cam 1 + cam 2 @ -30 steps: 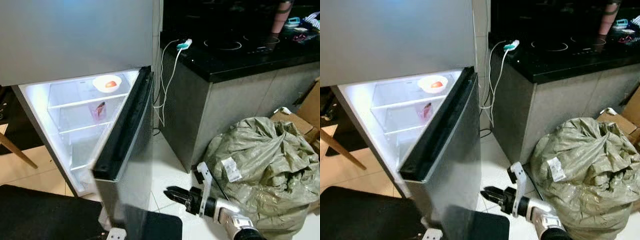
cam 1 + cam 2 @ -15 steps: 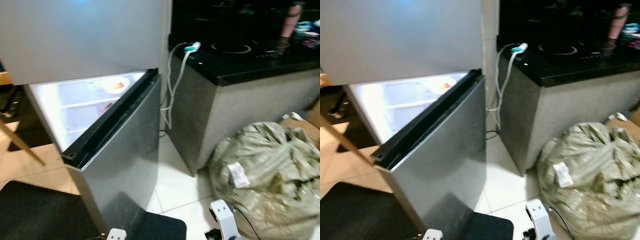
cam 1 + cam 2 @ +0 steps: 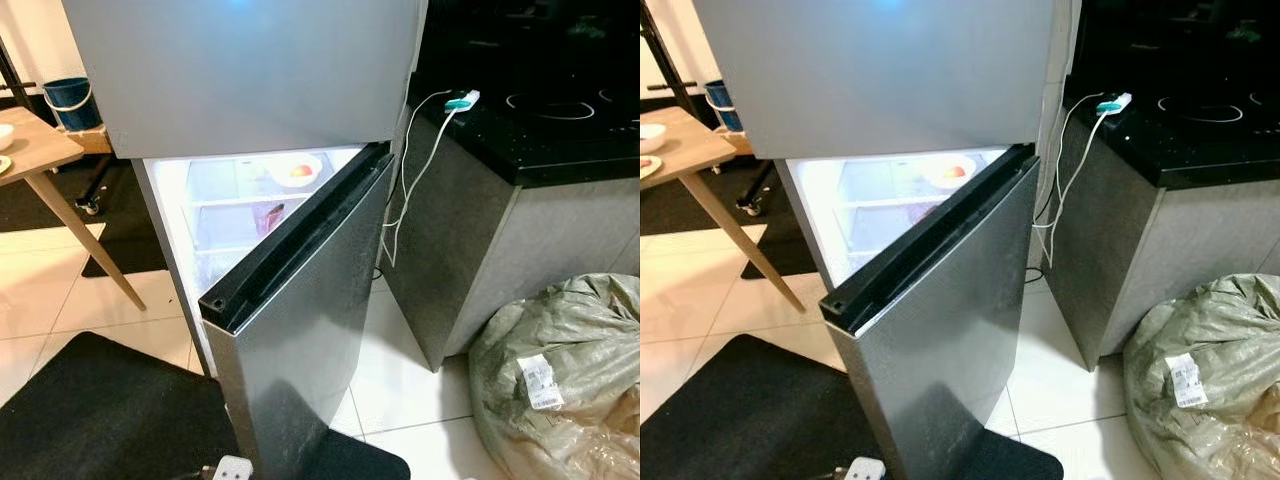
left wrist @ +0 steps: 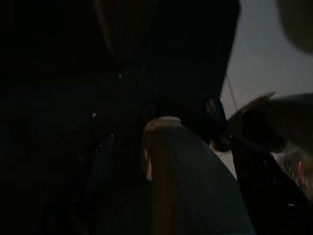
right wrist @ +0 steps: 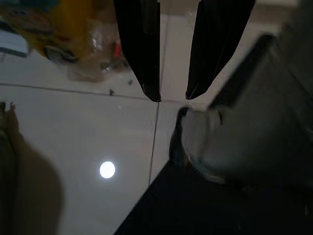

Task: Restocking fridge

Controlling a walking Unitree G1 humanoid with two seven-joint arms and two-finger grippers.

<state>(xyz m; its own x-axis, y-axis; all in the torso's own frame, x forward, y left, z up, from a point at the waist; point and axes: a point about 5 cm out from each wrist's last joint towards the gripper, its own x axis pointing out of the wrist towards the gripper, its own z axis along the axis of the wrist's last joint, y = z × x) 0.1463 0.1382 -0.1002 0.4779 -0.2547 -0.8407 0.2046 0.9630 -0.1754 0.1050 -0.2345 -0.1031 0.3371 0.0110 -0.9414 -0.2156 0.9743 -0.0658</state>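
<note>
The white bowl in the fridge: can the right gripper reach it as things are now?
Probably not. The lower door stands only partly open before the white bowl, and the right gripper hangs low over the floor tiles, open and empty.

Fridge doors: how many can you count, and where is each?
2. The upper door is closed; the lower door hangs ajar beneath it, showing lit shelves. None seems hidden.

White tiled floor (image 3: pixel 400 380) is carrying fridge (image 3: pixel 300 330), black mat (image 3: pixel 100 420), and a lumpy green sack (image 3: pixel 570 370).

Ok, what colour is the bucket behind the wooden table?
Blue, with a white handle; the bucket shows best in the left eye view.
</note>
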